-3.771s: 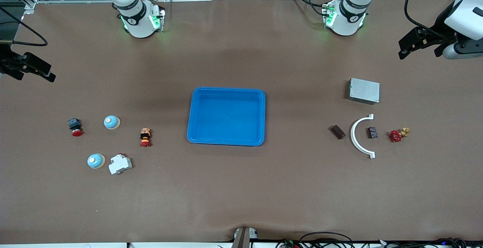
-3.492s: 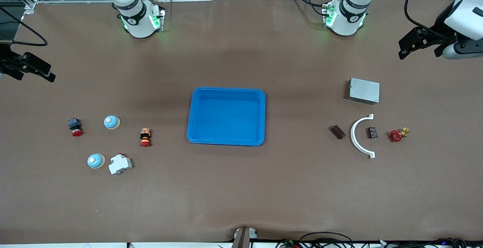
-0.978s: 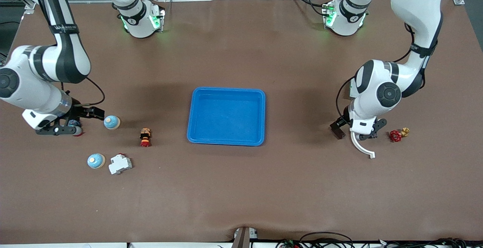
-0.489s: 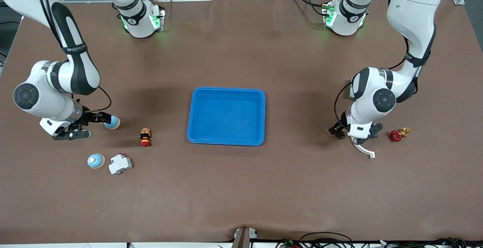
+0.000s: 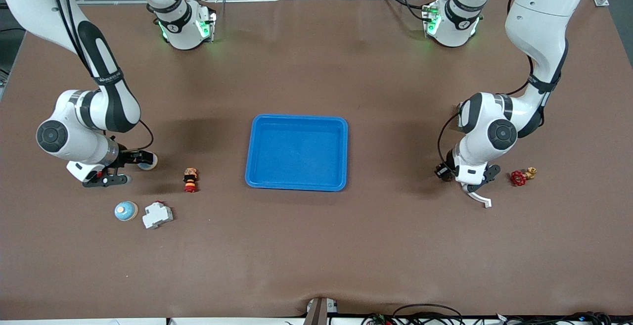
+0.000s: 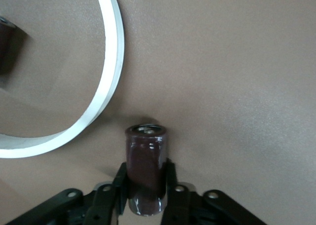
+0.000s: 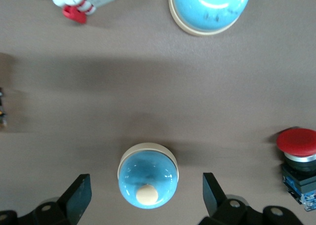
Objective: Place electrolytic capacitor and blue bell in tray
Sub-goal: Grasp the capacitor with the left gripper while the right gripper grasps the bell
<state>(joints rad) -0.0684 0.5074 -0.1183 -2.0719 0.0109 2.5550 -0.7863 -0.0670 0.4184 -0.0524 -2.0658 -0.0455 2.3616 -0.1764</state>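
Observation:
The bright blue tray [image 5: 296, 153] lies empty at the table's middle. A blue bell [image 5: 148, 162] with a cream knob sits toward the right arm's end; in the right wrist view this bell [image 7: 148, 178] stands between my fingers. My right gripper [image 5: 140, 159] [image 7: 147, 189] is open and low, one finger on each side of the bell with a gap on both sides. The dark brown cylindrical electrolytic capacitor [image 6: 145, 161] lies toward the left arm's end. My left gripper [image 5: 445, 172] [image 6: 145, 171] is shut on it at table level.
A second blue bell [image 5: 125, 210] [image 7: 210, 8] and a white breaker [image 5: 157, 214] lie nearer the front camera. A red-capped button [image 5: 190, 179] stands between bell and tray; another button [image 7: 298, 161] is beside the bell. A white arc [image 5: 478, 198] [image 6: 106, 87] and red valve [image 5: 519, 177] lie to one side of the capacitor.
Both arms came in from the table ends. The right gripper slid toward the tray until it straddled the bell. The left gripper came down onto the capacitor.

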